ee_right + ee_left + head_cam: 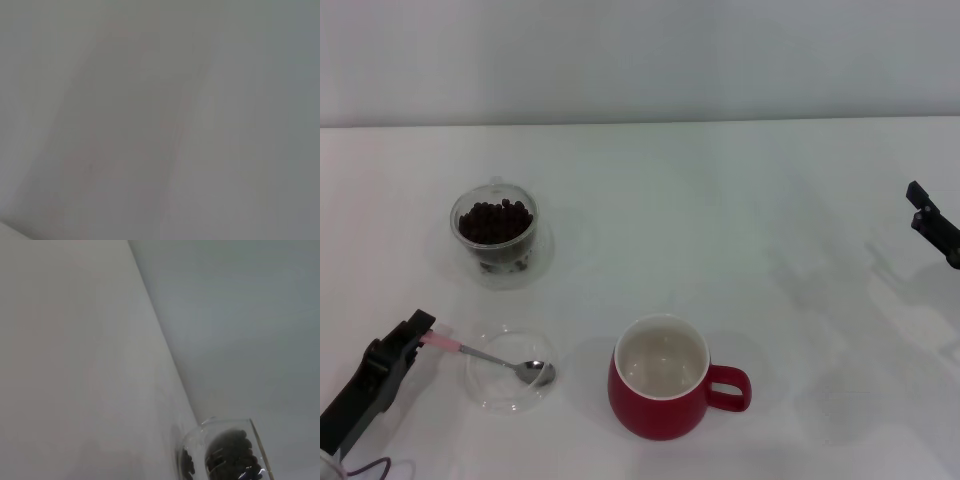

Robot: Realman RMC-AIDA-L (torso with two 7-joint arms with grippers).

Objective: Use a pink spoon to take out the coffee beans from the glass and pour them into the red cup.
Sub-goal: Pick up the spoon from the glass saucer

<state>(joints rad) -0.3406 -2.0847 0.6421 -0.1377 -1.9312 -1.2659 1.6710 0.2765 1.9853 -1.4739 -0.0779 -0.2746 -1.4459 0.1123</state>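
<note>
While left end effector [420, 330] pinches only the pink spoon [490, 357] handle tip beside the red cup [661, 391], it may twist; right end effector [932, 222] idle, open or closed state unclear.

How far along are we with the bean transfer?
Barely started. The left tool is at the slim pink-handled spoon, whose bowl rests in the shallow clear dish. The dark coffee beans fill the small clear glass; the squat red mug is empty. The right tool idles far right.

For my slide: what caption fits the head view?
Left pincer at spoon handle in dish; beans in glass, cup empty.
</note>
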